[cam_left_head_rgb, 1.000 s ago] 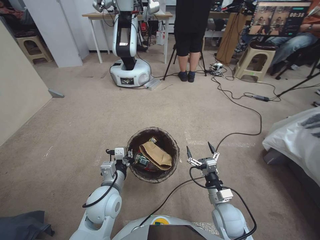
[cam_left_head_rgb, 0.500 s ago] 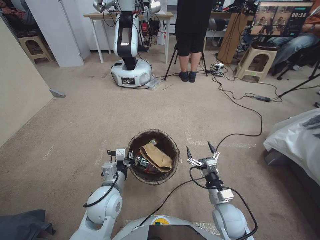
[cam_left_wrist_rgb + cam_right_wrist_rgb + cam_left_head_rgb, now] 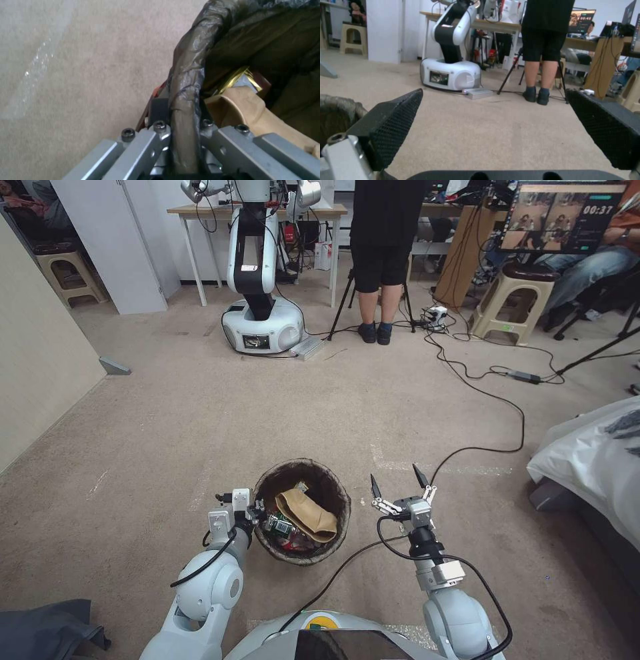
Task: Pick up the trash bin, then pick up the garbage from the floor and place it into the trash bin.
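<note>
Floor: beige carpet [image 3: 200, 413] spreads all around me, with a black cable [image 3: 493, 400] snaking across it on my right side.
Other robot: a white and black machine [image 3: 257, 273] stands far ahead beside a wooden-topped surface [image 3: 200, 210], well apart from my work.
Bed: its white cover [image 3: 593, 460] juts in at my right edge.
Trash bin: the trash bin [image 3: 301, 552] sits directly in front of my torso, between my two arms, its dark brown liner folded over the rim.
Garbage: a brown paper bag [image 3: 307, 512] lies on top inside the bin; under it, toward my left, I see colourful wrappers [image 3: 279, 525], one green, one red. My left wrist view shows the paper bag [image 3: 246, 107] and a gold foil edge [image 3: 238, 77] just inside the rim.
My left gripper: my left gripper [image 3: 255, 509] is at the bin's left rim; its jaws are pinching the liner-wrapped rim [image 3: 185, 105], one on the outside wall and one inside.
My right gripper: my right gripper [image 3: 396, 481] hovers just right of the bin, not touching it, jaws spread wide with nothing between them. The textured black fingertips [image 3: 395, 117] point out over bare carpet.
</note>
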You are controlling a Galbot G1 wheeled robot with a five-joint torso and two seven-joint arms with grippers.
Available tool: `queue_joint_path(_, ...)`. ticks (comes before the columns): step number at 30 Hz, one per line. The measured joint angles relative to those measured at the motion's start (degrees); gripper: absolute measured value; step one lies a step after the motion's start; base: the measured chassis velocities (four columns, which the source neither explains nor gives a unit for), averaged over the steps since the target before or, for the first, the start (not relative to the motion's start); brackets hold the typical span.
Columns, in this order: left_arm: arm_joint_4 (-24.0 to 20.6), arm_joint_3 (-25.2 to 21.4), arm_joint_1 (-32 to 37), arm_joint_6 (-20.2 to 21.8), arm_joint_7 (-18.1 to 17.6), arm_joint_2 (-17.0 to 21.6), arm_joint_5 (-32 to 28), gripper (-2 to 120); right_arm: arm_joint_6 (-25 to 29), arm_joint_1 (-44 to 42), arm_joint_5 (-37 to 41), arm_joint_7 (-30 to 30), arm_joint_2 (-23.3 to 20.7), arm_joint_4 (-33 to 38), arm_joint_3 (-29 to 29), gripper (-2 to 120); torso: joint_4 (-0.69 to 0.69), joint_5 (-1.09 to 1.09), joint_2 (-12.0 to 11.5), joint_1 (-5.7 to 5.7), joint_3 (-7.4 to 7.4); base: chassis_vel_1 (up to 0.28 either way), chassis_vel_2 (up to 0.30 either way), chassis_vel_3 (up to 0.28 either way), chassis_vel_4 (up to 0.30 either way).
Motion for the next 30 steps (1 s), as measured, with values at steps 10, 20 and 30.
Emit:
queue_joint_path(10, 4.0, -1.0, -0.7, 0.4, -1.0, -0.3, -4.5, 0, 0.9, -0.1, -0.2, -0.6, 0.2, -0.4, 0.0, 100, 0.02, 0.03, 0.0, 0.0, -0.01, 0.0, 0.0, 0.0, 0.0)
queue_joint_path(20, 4.6, -1.0, -1.0, 0.4, -1.0, -0.5, -6.0, 3, 1.4, -0.3, -0.3, -0.9, 0.3, -0.7, 0.0, 100, 0.0, 0.01, 0.0, 0.0, -0.01, 0.0, 0.0, 0.0, 0.0)
queue_joint_path(30, 4.9, -0.8, -1.1, 0.5, -0.9, -0.6, -6.3, 47, 1.6, -0.3, -0.3, -1.5, 0.3, -0.7, 0.0, 100, -0.01, -0.02, 0.0, 0.0, 0.01, 0.0, 0.0, 0.0, 0.0)
